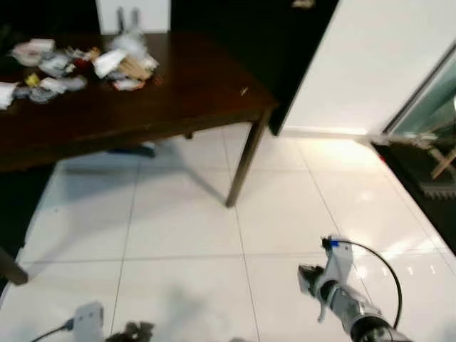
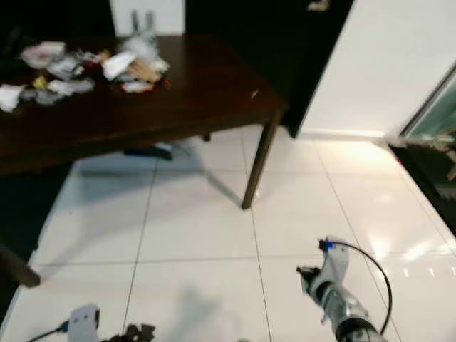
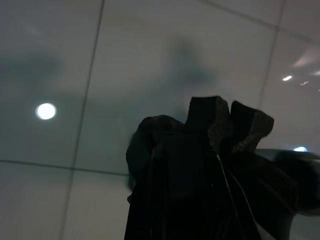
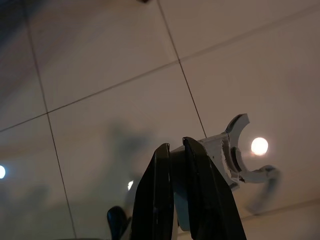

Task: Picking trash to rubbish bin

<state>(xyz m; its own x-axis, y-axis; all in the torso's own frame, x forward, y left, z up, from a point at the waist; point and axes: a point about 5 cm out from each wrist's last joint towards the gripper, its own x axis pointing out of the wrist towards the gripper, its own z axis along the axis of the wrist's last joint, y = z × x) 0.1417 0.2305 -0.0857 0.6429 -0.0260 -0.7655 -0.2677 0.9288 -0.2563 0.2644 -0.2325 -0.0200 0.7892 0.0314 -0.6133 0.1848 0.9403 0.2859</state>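
Note:
Crumpled paper and wrapper trash (image 1: 78,64) lies heaped on the far left part of a dark wooden table (image 1: 199,92). Both arms hang low over the white tiled floor, well short of the table. My left gripper (image 1: 135,331) sits at the bottom left edge; in the left wrist view its black fingers (image 3: 207,117) are pressed together with nothing clearly between them. My right gripper (image 1: 311,276) is at the bottom right beside its white wrist camera and cable. Its two fingers (image 4: 162,165) stand side by side, close together, with a white-grey piece with a curved end right behind them, above the tile.
The near table leg (image 1: 246,160) stands on the tiles ahead, and another leg (image 1: 11,269) is at the left edge. A blue object (image 1: 132,149) lies under the table. A white wall (image 1: 377,64), glass door (image 1: 427,107) and dark mat (image 1: 427,171) lie to the right.

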